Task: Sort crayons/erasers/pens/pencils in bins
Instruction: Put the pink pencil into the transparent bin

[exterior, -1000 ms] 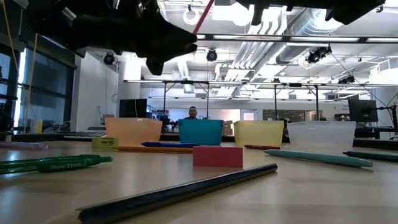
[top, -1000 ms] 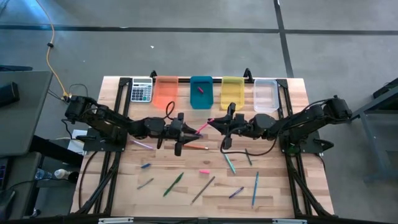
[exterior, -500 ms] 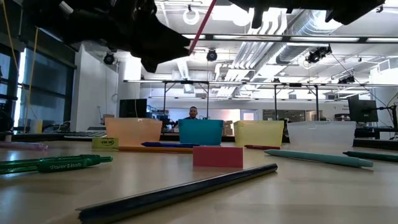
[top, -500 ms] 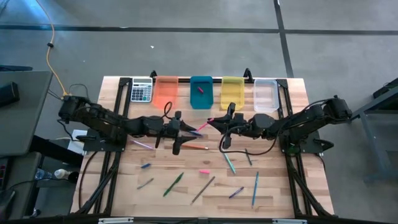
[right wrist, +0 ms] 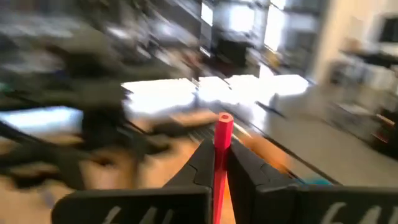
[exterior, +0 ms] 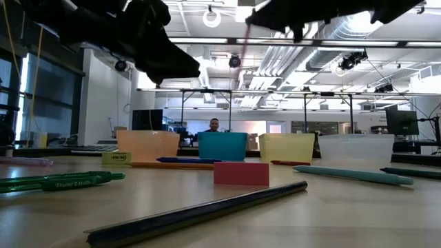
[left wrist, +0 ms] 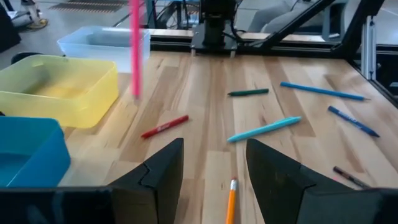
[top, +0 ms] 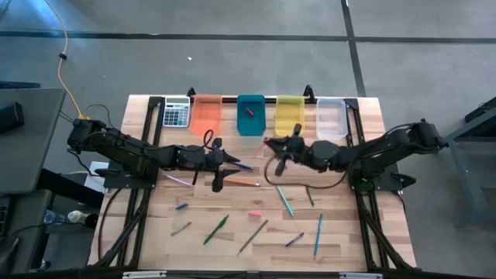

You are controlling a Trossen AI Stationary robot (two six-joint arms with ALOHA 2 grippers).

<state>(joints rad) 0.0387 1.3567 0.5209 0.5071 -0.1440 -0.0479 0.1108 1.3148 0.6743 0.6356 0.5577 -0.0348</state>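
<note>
The right gripper [right wrist: 216, 167] is clamping a pink stick [right wrist: 220, 146], closed tight on it, and is hanging above the middle of the table [top: 341, 232] just in front of the yellow bin [top: 290, 114]; in the left wrist view the stick [left wrist: 134, 46] is showing upright, its lower tip over the wood beside that bin [left wrist: 59, 87]. The left gripper [top: 219, 164] is standing with its fingers partly open and nothing between them, hovering near the centre above an orange pencil [top: 244, 184]. The step in hand looks like carrying the pink stick to its bin. Whether it is a crayon or a pen is too hard to tell here, so choosing the right bin is the first care: the teal-blue bin [top: 250, 115] is already holding one small pink piece [top: 249, 112], while the orange bin [top: 206, 113] and clear bin [top: 332, 118] are showing nothing inside. To do it well, the right gripper should be keeping the stick high enough to clear the rim, centring it over the chosen bin, tilting it toward lying flat along the bin's length, and opening only once it is low inside, so it is not bouncing out. Plenty is still lying loose: the green pen [top: 216, 229], the blue pen [top: 318, 234], the dark pencil [top: 253, 235] and the pink eraser [top: 254, 213].
</note>
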